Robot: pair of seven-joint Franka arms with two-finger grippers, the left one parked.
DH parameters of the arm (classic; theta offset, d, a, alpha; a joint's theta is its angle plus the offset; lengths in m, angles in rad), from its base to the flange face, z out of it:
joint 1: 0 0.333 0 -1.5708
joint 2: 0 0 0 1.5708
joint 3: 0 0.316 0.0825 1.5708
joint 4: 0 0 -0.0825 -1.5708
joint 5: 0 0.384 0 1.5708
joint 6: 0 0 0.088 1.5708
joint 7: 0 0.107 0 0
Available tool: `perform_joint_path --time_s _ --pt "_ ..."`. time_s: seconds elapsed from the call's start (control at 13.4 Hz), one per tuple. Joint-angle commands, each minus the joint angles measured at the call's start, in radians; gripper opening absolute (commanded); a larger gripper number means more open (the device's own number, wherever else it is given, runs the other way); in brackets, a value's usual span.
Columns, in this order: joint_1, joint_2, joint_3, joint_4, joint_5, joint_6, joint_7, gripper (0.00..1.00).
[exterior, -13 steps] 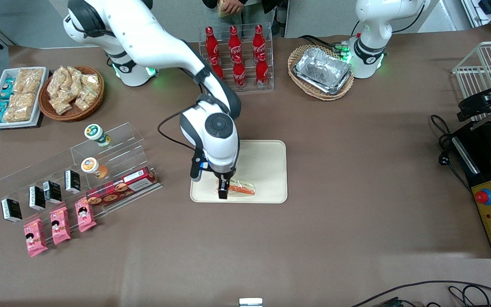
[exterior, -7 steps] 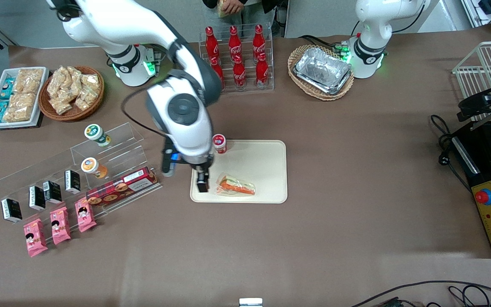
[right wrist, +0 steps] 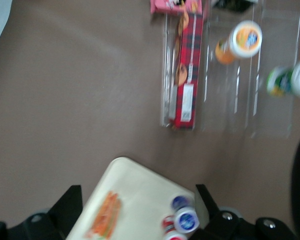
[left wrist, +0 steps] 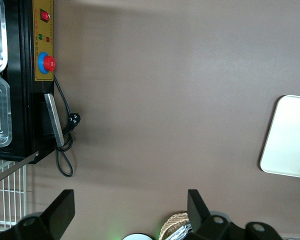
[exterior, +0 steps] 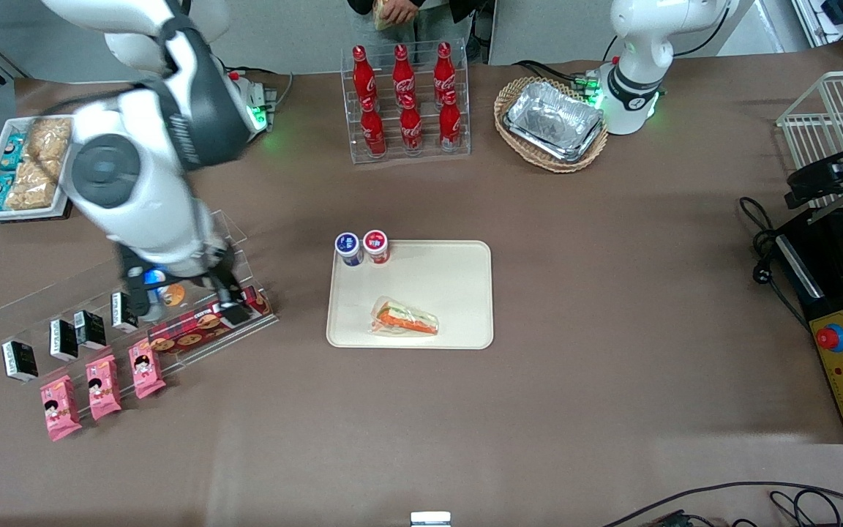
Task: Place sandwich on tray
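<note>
While sandwich [exterior: 405, 319] lies flat on tray [exterior: 458, 274] nr its front edge, long axis along that edge, gripper [exterior: 225, 298] hangs well apart over clear rack [exterior: 195, 263] w/ nothing held; jaws' gap can't tell.

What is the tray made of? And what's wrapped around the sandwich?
The tray looks like smooth, matte cream plastic. The sandwich seems wrapped in clear plastic film, since its orange filling shows through. The pincer hangs over the red box, empty.

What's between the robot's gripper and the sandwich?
In the front view, only bare brown table and the tray edge lie between the gripper, over the cookie box, and the sandwich.
</note>
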Motion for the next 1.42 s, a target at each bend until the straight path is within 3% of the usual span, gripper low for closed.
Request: perform_joint_path --time_s 0.0,0.3,0.82,1.04,1.34 --pt "-0.103 -0.066 0.003 -0.025 0.013 -0.087 -0.417 1.00" --pt "-0.223 -0.105 -0.007 -0.024 0.013 -0.141 -0.886 1.00" --pt "-0.318 -0.157 -0.027 -0.036 0.021 -0.133 -1.405 1.00" --pt "-0.426 -0.166 -0.019 -0.038 0.061 -0.131 -1.637 1.00" --pt "-0.481 -0.174 -0.005 -0.058 0.062 -0.125 -1.671 1.00"
